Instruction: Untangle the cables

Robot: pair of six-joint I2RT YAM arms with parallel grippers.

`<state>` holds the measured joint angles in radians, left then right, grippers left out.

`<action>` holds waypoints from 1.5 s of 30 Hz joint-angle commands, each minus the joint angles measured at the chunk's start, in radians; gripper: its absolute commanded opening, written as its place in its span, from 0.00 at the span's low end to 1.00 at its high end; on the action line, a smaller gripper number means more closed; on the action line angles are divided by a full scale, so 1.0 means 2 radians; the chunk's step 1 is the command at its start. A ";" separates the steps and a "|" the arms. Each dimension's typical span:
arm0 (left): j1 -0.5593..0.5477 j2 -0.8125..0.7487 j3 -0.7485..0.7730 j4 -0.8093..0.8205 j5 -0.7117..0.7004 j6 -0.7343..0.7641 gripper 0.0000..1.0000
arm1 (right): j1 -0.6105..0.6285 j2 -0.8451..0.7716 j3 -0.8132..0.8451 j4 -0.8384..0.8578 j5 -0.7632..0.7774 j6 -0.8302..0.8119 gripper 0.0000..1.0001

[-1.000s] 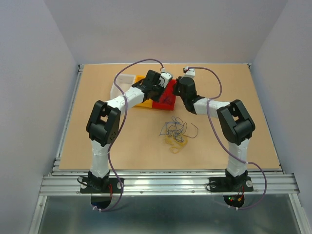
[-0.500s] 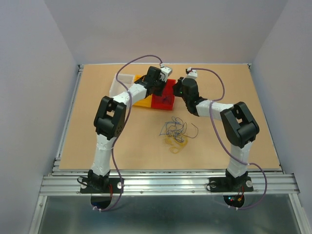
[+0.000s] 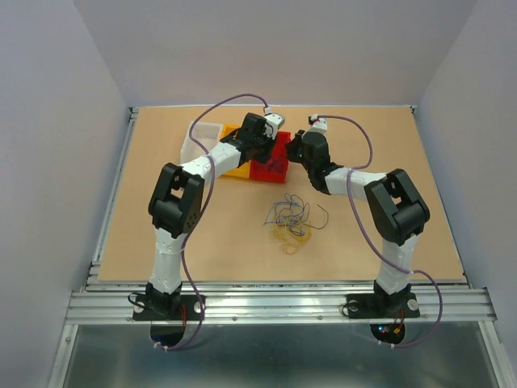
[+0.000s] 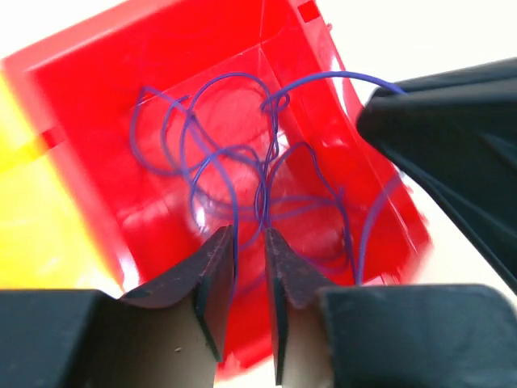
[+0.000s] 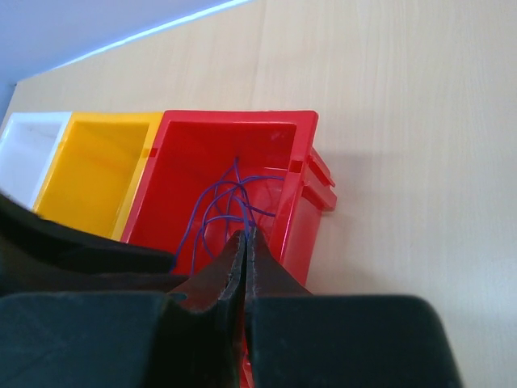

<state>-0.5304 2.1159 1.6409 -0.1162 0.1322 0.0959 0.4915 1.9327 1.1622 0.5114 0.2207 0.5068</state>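
A blue-purple wire (image 4: 263,182) lies in loose loops inside the red bin (image 5: 234,118), and both arms are bent over it. One strand drops into the thin slit between the fingers of the left pincer (image 4: 246,234). The slit is wider than the strand, so from where I stand it looks slack, not gripped. The right pincer (image 5: 243,236) is pressed together at the bin's near wall. Several loops converge on its tip, and I judge it is pinching one of them. Another loop arches over the rim towards that same side. The rest of the cables sit out on the worktop (image 3: 202,234). They form a dark tangle (image 3: 289,213) with pale yellow strands (image 3: 292,236) just beside it on the near side. The clump lies back from the bins towards the arm bases, well apart from both pincers. It has no clear long axis, only one strand trailing off to the right. The right pincer looks the nearer of the two, almost straight beyond the clump. Next to the red bin, the yellow bin (image 5: 109,118) and the white bin (image 5: 32,115) show nothing inside in the parts I can see.
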 commanded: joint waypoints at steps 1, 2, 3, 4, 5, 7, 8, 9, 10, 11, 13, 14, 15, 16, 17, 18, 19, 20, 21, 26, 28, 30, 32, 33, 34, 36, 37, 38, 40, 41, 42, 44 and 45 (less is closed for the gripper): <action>0.007 -0.098 -0.023 0.031 -0.006 0.003 0.35 | 0.003 -0.022 -0.012 0.039 0.005 0.004 0.01; 0.009 -0.108 -0.028 0.033 -0.004 0.003 0.36 | 0.002 -0.022 -0.012 0.040 0.003 0.004 0.00; 0.011 -0.117 -0.033 0.036 -0.002 0.003 0.37 | 0.003 -0.021 -0.012 0.040 -0.001 0.004 0.00; 0.016 -0.134 -0.044 0.037 0.004 0.003 0.39 | 0.003 -0.021 -0.009 0.041 -0.004 0.003 0.01; 0.018 -0.142 -0.048 0.037 0.006 0.003 0.40 | 0.003 -0.018 -0.007 0.040 -0.008 0.001 0.01; 0.026 -0.161 -0.059 0.037 0.009 0.006 0.41 | 0.007 -0.013 0.001 0.040 -0.012 -0.003 0.00; 0.030 -0.167 -0.063 0.039 0.009 0.006 0.41 | 0.010 -0.011 0.006 0.036 -0.011 -0.006 0.01; 0.033 -0.174 -0.068 0.042 0.009 0.006 0.41 | 0.013 -0.009 0.012 0.031 0.000 -0.012 0.01; 0.039 -0.184 -0.077 0.048 0.013 0.004 0.41 | 0.022 -0.002 0.025 0.018 0.007 -0.019 0.00; 0.043 -0.189 -0.083 0.052 0.014 0.003 0.41 | 0.026 0.002 0.036 0.010 0.015 -0.019 0.01; 0.048 -0.197 -0.091 0.056 0.017 0.003 0.41 | 0.040 0.015 0.058 -0.010 0.041 -0.029 0.01; 0.053 -0.200 -0.093 0.056 0.018 0.001 0.41 | 0.048 0.030 0.084 -0.034 0.058 -0.033 0.00; 0.056 -0.200 -0.093 0.056 0.018 0.001 0.41 | 0.052 0.039 0.096 -0.045 0.068 -0.036 0.01; 0.058 -0.202 -0.095 0.056 0.018 0.001 0.41 | 0.056 0.047 0.109 -0.065 0.078 -0.039 0.00; 0.060 -0.202 -0.097 0.066 0.018 0.003 0.41 | 0.059 0.054 0.121 -0.074 0.087 -0.042 0.01; 0.062 -0.202 -0.099 0.069 0.016 0.003 0.41 | 0.063 0.070 0.131 -0.084 0.104 -0.047 0.01; 0.062 -0.202 -0.100 0.072 0.011 0.004 0.41 | 0.067 0.077 0.154 -0.102 0.114 -0.049 0.01; 0.063 -0.201 -0.101 0.073 0.008 0.005 0.41 | 0.069 0.084 0.163 -0.110 0.120 -0.052 0.01; 0.064 -0.200 -0.102 0.075 0.005 0.006 0.41 | 0.072 0.099 0.183 -0.118 0.128 -0.055 0.00; 0.070 -0.193 -0.102 0.078 0.001 0.006 0.41 | 0.072 0.180 0.271 -0.213 0.170 -0.059 0.01; 0.072 -0.192 -0.102 0.080 0.000 0.008 0.41 | 0.072 0.196 0.298 -0.230 0.159 -0.065 0.01; 0.073 -0.190 -0.101 0.080 -0.002 0.008 0.41 | 0.072 0.223 0.325 -0.253 0.145 -0.069 0.00; 0.073 -0.189 -0.103 0.080 -0.002 0.008 0.41 | 0.072 0.238 0.353 -0.280 0.140 -0.072 0.01; 0.073 -0.188 -0.102 0.081 -0.002 0.008 0.41 | 0.071 0.242 0.356 -0.283 0.137 -0.072 0.01; 0.073 -0.187 -0.103 0.081 -0.002 0.007 0.41 | 0.069 0.245 0.357 -0.283 0.134 -0.072 0.01; 0.073 -0.186 -0.102 0.082 -0.002 0.008 0.41 | 0.066 0.249 0.360 -0.284 0.119 -0.072 0.01; 0.073 -0.184 -0.102 0.082 -0.003 0.008 0.41 | 0.063 0.248 0.358 -0.285 0.117 -0.073 0.01; 0.073 -0.184 -0.102 0.082 -0.003 0.009 0.41 | 0.063 0.243 0.352 -0.286 0.118 -0.073 0.01; 0.073 -0.184 -0.103 0.083 -0.001 0.009 0.41 | 0.062 0.233 0.343 -0.285 0.122 -0.072 0.01; 0.073 -0.184 -0.103 0.083 0.000 0.008 0.41 | 0.062 0.220 0.338 -0.286 0.125 -0.073 0.02; 0.073 -0.183 -0.103 0.083 -0.001 0.008 0.41 | 0.062 0.212 0.332 -0.284 0.130 -0.072 0.06; 0.073 -0.184 -0.104 0.083 0.000 0.008 0.41 | 0.062 0.193 0.309 -0.276 0.130 -0.072 0.12; 0.073 -0.186 -0.106 0.085 0.001 0.010 0.41 | 0.062 0.174 0.301 -0.270 0.130 -0.072 0.13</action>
<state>-0.3885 1.7531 1.4372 0.0101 0.1307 0.1001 0.6231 2.3981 1.8210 -0.0128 0.4660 0.3698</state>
